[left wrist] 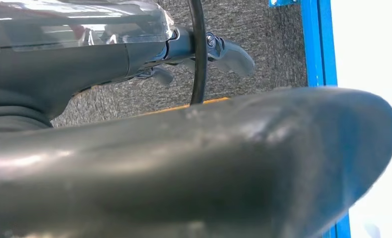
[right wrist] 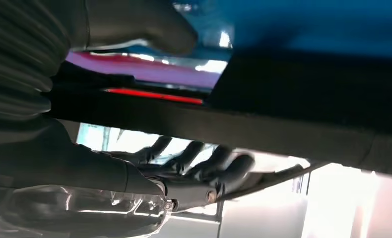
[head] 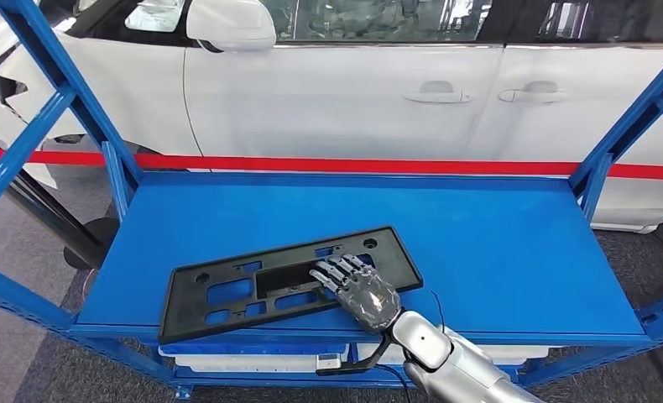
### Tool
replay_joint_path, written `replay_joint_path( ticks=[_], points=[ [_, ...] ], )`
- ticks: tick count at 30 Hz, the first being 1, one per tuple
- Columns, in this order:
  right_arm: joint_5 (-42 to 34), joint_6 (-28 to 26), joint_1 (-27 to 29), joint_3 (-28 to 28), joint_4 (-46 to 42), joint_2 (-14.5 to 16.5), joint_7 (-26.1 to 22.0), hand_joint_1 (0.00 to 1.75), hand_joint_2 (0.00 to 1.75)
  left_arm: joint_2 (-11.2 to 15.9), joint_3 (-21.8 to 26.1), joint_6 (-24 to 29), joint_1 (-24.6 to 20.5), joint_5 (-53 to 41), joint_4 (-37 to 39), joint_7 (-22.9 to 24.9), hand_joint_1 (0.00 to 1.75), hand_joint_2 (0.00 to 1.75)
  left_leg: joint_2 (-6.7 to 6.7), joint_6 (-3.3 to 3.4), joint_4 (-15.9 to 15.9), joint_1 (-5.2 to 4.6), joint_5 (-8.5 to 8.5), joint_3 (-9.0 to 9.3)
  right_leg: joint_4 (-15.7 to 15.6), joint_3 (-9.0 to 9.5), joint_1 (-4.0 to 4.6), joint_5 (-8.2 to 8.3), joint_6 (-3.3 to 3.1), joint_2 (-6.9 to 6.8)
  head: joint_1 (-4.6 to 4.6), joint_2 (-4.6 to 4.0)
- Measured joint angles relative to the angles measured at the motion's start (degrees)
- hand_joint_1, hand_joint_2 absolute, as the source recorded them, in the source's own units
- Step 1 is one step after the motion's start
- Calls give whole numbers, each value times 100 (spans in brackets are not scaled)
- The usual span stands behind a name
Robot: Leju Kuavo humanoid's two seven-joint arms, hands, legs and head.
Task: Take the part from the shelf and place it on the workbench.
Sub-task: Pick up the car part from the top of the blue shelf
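The part (head: pixel 227 290) is a flat black plate with several cut-outs, lying slantwise near the front of the blue shelf (head: pixel 496 243). My right hand (head: pixel 357 290) lies over its right end, fingers bent down onto it. In the right wrist view the plate's front edge (right wrist: pixel 263 129) runs between the fingers (right wrist: pixel 199 158) on one face and the thumb (right wrist: pixel 139 25) on the other, so the hand grips it. My left hand (left wrist: pixel 149 54) hangs over grey carpet with loose fingers (left wrist: pixel 233 54) and holds nothing.
Blue uprights (head: pixel 51 101) (head: pixel 630 117) frame the shelf on both sides. A white car (head: pixel 353 92) stands behind a red barrier band (head: pixel 353 165). White boxes (head: pixel 244 363) sit on the lower level. A black cable (head: pixel 362 361) loops from my right wrist.
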Motion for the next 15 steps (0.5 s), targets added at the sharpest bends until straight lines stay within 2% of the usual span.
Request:
replay_joint_path(
  ticks=[1,3,4,5,6,7,8,9,11,12,14,15],
  points=[
    [5,19,-12,17,42,0,8,172,175,-4,1,0,-10,-1,0,0,0,0,-4,34,-16,11,28,-4,258,-113,-11,-166,15,24,1,0],
    [9,41,-19,56,116,5,22,172,175,-5,4,-4,-19,-5,0,0,0,0,-11,63,-15,7,48,-47,1037,-464,-37,-569,38,70,0,0],
    [9,53,-20,76,145,16,29,172,175,-5,8,-8,-18,-7,0,0,0,0,-14,65,-12,4,51,-62,1372,-619,-49,-687,47,79,1,0],
    [9,66,-21,93,168,34,40,171,175,-5,15,-11,-15,-9,0,0,0,0,-18,65,-8,1,51,-69,1524,-691,-57,-690,52,81,1,0],
    [9,79,-27,108,185,63,53,171,175,-5,24,-14,-13,-11,0,0,0,0,-23,61,-2,-1,49,-68,1441,-648,-64,-572,48,81,1,0],
    [8,95,-37,119,196,96,63,171,175,-8,33,-16,-12,-12,0,0,0,0,-27,53,6,-2,45,-60,1156,-510,-69,-372,34,78,1,0],
    [8,110,-51,127,205,132,74,170,175,-12,41,-16,-12,-13,0,0,0,0,-29,40,17,-2,37,-53,757,-320,-67,-151,8,64,1,0],
    [7,127,-72,134,212,172,82,170,175,-19,48,-16,-15,-14,0,0,0,0,-26,14,39,-16,21,-54,366,-136,-53,1,-23,38,1,0],
    [7,158,-108,143,222,261,90,171,175,-31,61,-16,-17,-15,0,0,0,0,-15,-54,65,-32,3,-85,-52,39,-20,89,-69,-2,1,0],
    [7,169,-120,150,226,302,90,170,175,-34,68,-16,-18,-15,0,0,0,0,-6,-93,69,-37,2,-100,-96,48,0,66,-81,-4,0,0],
    [8,184,-126,174,230,355,88,170,175,-36,79,-17,-18,-15,0,-1,0,0,2,-165,102,-19,-25,-113,-137,52,-15,91,-123,5,0,0],
    [8,193,-130,189,232,366,85,170,175,-39,80,-17,-21,-16,0,-2,0,0,6,-203,205,-13,-103,-148,-162,60,-29,108,-151,-3,-1,0]
  ],
)
